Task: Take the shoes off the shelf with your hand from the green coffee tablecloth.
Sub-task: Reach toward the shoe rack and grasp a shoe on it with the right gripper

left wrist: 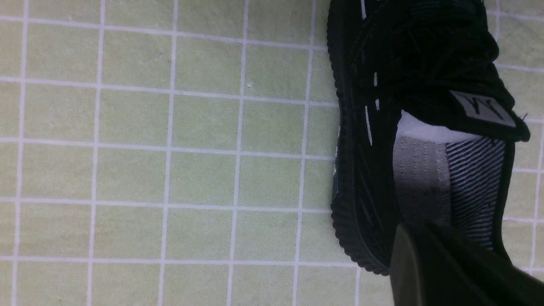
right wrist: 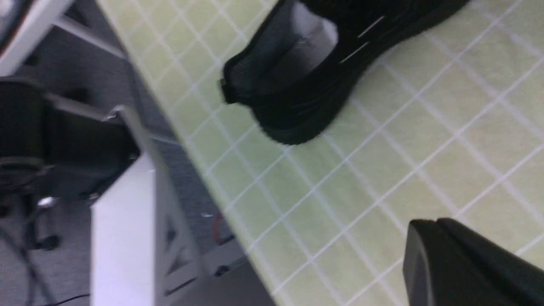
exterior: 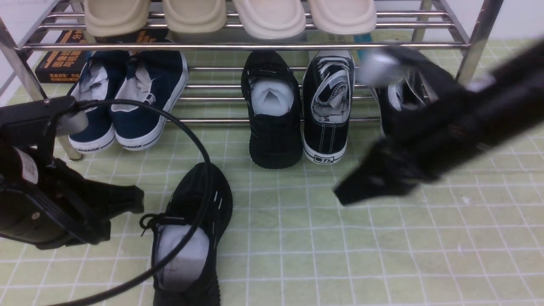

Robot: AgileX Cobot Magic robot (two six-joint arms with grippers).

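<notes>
Unclear setting, metal shoe rack (exterior: 244,46), shoes (exterior: 276,140), checked green cloth (exterior: 278,238)

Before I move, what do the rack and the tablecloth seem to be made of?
The rack looks like polished metal, likely chromed: its tubes show bright, mirror-like streaks. The tablecloth could be fabric or thin vinyl, fairly matte, with slight wrinkles.

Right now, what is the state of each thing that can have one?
Front black shoe: off the rack, laces tied, stuffed.
Second black shoe: on the lower tier, stuffed.
Navy slip-ons: lower tier, stuffed.
Beige clogs: upper tier, only partly visible.
Green tablecloth: spread, slightly wrinkled.
Left gripper: jaws shut, empty.
Right gripper: jaws shut, empty.
</notes>
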